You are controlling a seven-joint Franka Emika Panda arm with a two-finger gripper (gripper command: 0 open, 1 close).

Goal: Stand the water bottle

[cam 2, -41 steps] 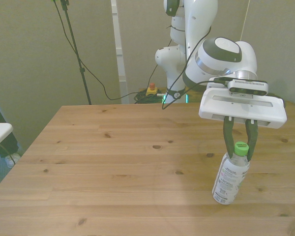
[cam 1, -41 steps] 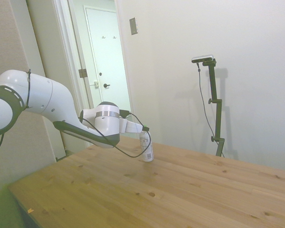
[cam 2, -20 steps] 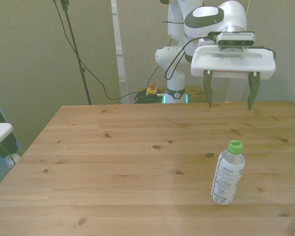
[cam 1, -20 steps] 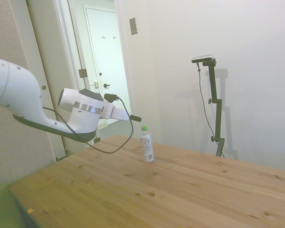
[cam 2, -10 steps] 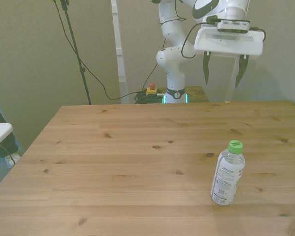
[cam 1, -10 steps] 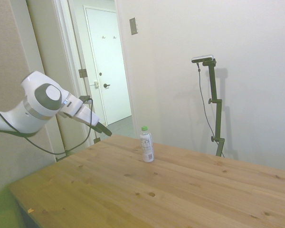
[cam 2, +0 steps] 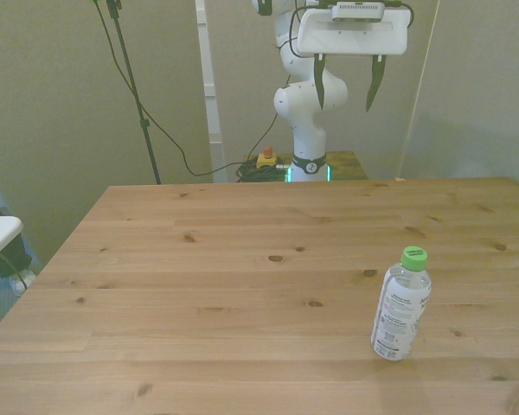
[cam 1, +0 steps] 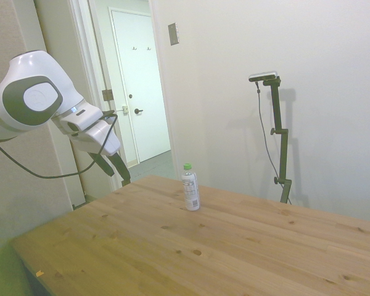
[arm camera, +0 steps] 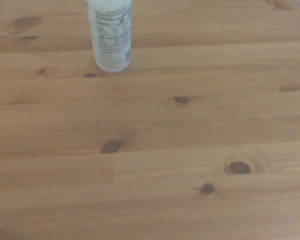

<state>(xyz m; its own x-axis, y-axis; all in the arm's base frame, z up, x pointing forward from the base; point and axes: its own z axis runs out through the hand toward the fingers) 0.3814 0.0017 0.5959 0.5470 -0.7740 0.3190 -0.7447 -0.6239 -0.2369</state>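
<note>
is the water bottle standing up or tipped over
Upright: the water bottle stands on its base on the table, green cap on top, nothing touching it.

The water bottle stands upright on its base, alone on the wooden table, with nothing touching it. It is small and slim, of clear plastic, with a green screw cap on top and a white label with dark print wrapped around its body. In the front view it sits in the lower right of the frame; in the side view it is just left of centre; the wrist view shows its labelled lower part at the upper left
</note>
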